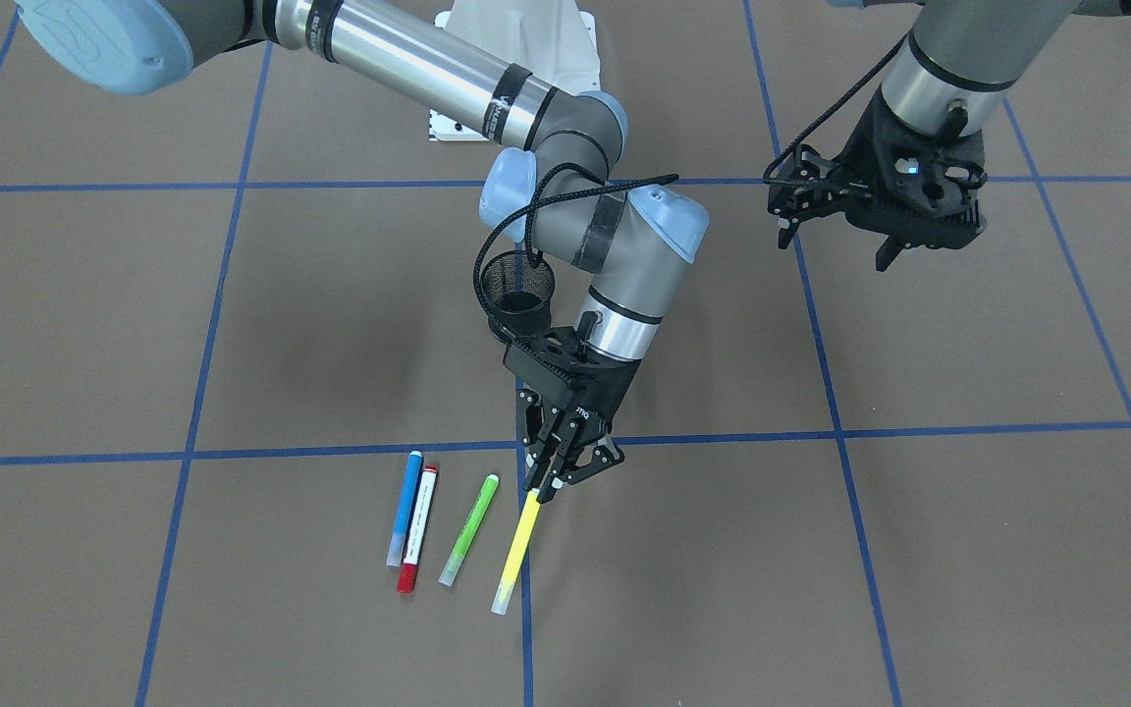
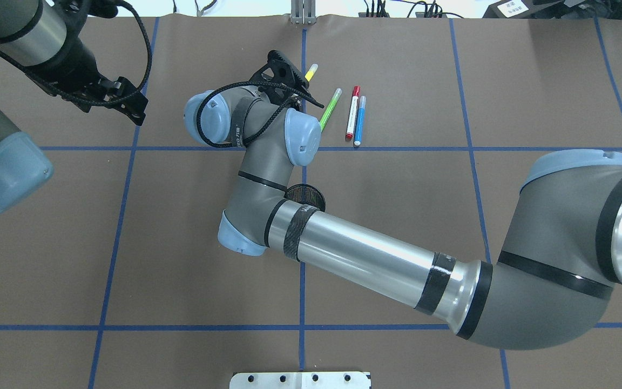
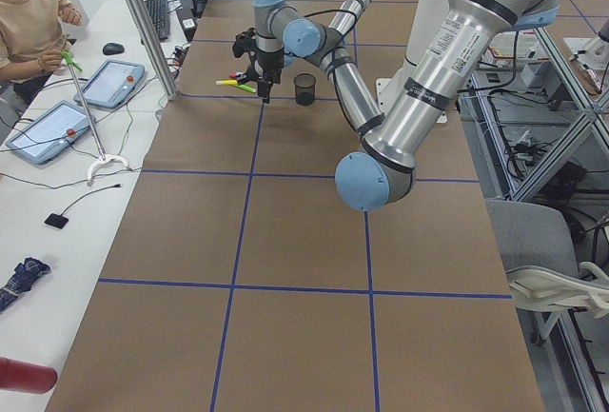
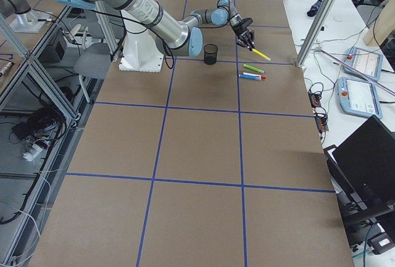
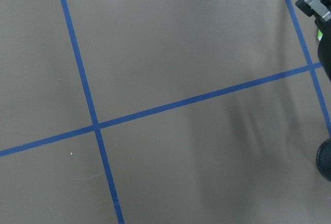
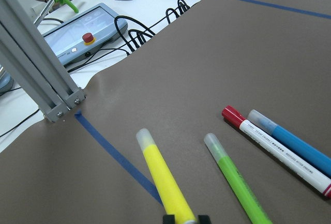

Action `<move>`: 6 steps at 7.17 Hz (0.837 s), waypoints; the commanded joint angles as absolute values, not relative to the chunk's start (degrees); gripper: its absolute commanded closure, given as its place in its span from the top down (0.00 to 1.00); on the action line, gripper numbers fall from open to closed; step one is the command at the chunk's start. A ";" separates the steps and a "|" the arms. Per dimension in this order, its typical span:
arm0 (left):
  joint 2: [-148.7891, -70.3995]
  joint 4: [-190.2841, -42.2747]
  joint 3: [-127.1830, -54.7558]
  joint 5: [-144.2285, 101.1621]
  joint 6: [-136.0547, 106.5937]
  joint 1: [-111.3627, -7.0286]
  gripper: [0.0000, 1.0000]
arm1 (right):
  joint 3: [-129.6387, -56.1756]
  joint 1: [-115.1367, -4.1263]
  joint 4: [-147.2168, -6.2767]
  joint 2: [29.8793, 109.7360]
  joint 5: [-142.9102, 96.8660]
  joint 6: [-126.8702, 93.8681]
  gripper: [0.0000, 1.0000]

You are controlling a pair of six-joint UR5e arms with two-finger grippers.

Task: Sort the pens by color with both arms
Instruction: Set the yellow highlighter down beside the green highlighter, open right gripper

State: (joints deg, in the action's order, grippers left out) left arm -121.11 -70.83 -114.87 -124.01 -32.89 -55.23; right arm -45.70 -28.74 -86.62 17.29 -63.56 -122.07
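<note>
yellow pen: the yellow pen (image 1: 517, 546) is pinched at one end by the right gripper (image 1: 548, 485), its far end tilted down to the table, at 3 o'clock of the other pens in the front-facing view.
other pens: green pen (image 1: 468, 529), red-and-white pen (image 1: 417, 528) and blue pen (image 1: 404, 507) lie side by side; red and blue touch.
step: setting yellow down, by my reading.
next move: let go of it beside the green pen.
left gripper: the left gripper (image 1: 826, 211) hovers well apart at 2 o'clock, fingers spread, holding nothing.
mesh cup: the mesh cup (image 1: 518, 283) stands at 12 o'clock of the pens.
surface: a brown table (image 1: 919, 550) gridded in blue tape.
room: a seated person (image 3: 29, 22), control tablets, and cables along the side bench.
</note>
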 commanded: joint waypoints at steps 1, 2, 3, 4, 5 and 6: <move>-121.11 -70.84 -114.87 -124.01 -32.96 -55.20 0.99 | -45.61 -28.48 -86.04 17.31 -63.37 -121.82 0.93; -121.11 -70.84 -114.87 -124.01 -32.96 -55.20 0.99 | -45.88 -28.48 -85.96 17.23 -63.63 -120.69 0.96; -121.11 -70.84 -114.87 -124.01 -32.96 -55.20 0.99 | -46.23 -28.65 -85.87 16.79 -63.98 -117.80 0.98; -121.11 -70.84 -114.87 -124.01 -33.31 -55.20 0.99 | -46.93 -29.00 -85.70 16.70 -65.38 -113.34 0.99; -121.11 -70.84 -114.96 -124.01 -33.57 -55.28 0.99 | -48.76 -30.74 -85.69 16.70 -70.00 -108.16 0.99; -121.11 -70.75 -115.31 -123.93 -33.66 -55.28 0.99 | -51.30 -33.11 -85.69 16.96 -75.36 -102.54 0.99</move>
State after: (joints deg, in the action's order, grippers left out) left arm -121.11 -70.82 -115.03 -123.99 -33.48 -55.24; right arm -48.77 -30.78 -85.72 16.80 -69.80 -108.86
